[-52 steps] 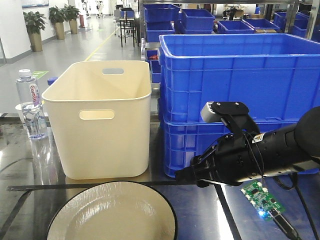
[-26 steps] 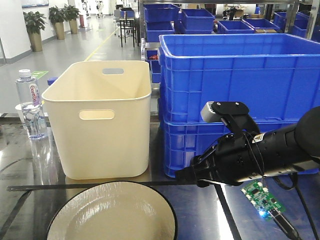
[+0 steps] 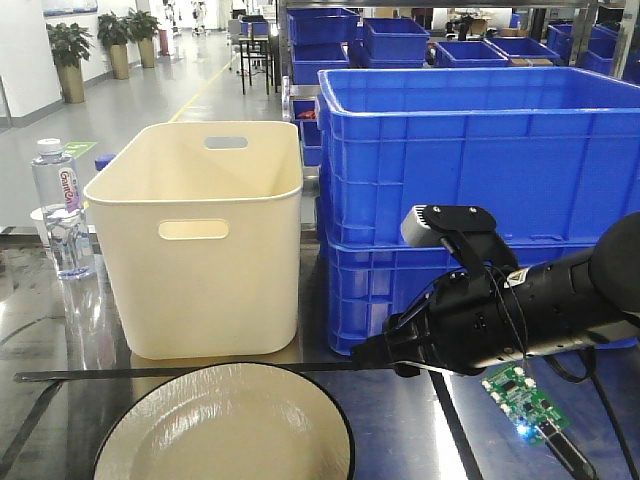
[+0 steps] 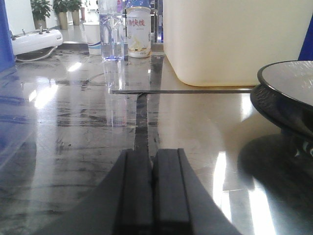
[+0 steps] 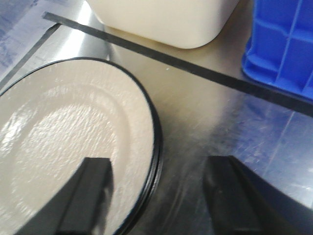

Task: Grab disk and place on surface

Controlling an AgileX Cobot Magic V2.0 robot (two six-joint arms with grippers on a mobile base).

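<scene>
The disk is a cream plate with a black rim, resting on the dark glossy surface at the front edge of the front view. My right gripper is open and is held well above the surface, just right of the plate, with neither finger at the rim. In the front view the black right arm reaches in from the right, with the right gripper just right of the plate. My left gripper is shut and empty, low over the surface, with the disk off to its right.
A cream bin stands behind the plate, and stacked blue crates stand to its right. A water bottle is at far left. A green circuit board hangs under the right arm. Black tape lines cross the tabletop.
</scene>
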